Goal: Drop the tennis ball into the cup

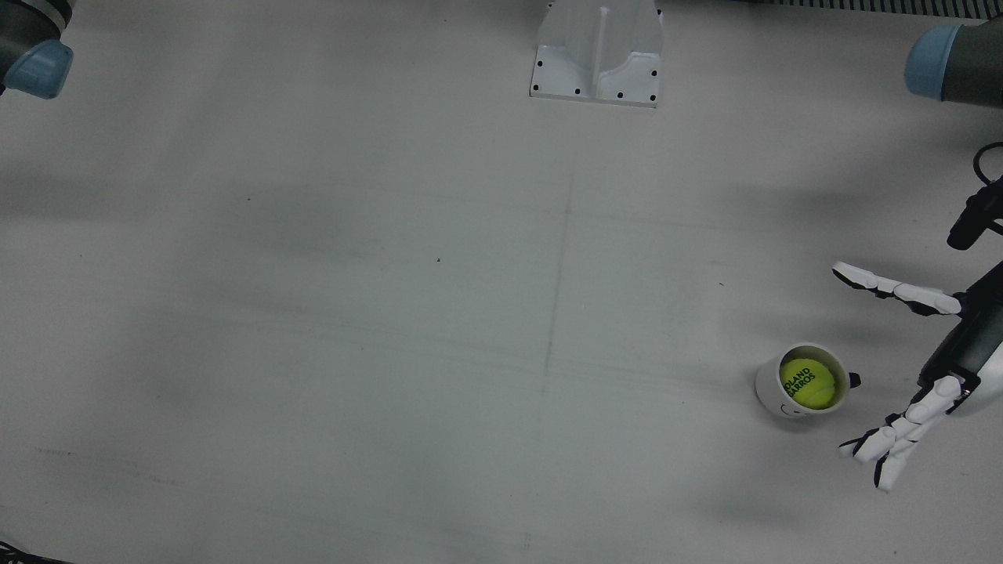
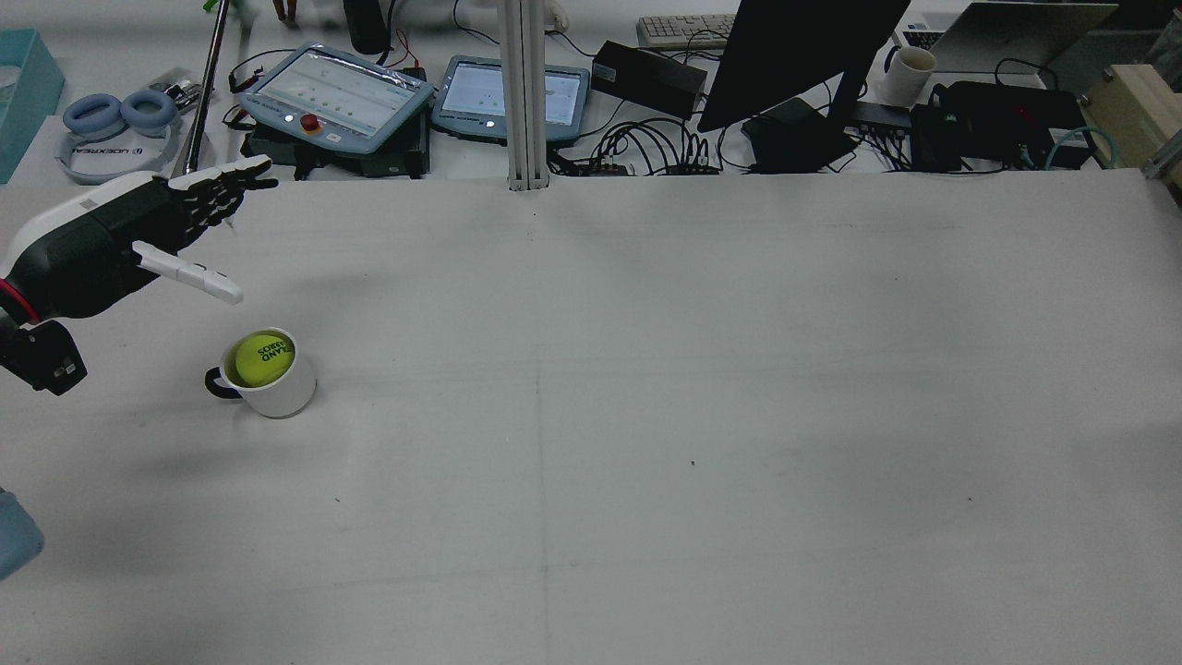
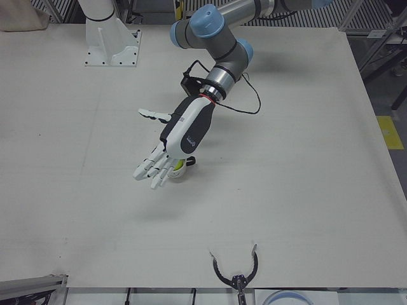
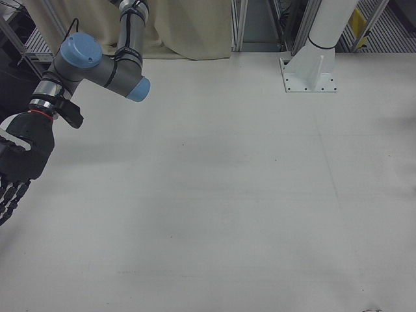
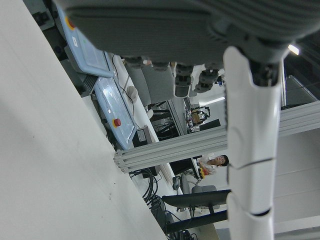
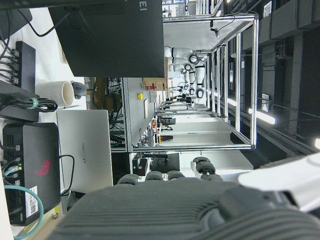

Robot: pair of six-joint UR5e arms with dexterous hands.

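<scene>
Fingers (image 1: 893,288) on the left hand (image 1: 952,345) are spread wide, holding nothing, hovering just beside the white cup (image 1: 787,392). Tennis ball (image 1: 808,383) sits inside it, on the worktop (image 1: 392,313).

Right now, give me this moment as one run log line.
tennis ball: inside cup | left hand: open, beside cup, apart from it | right hand: holds nothing visible, far side | task: ball in cup
</scene>
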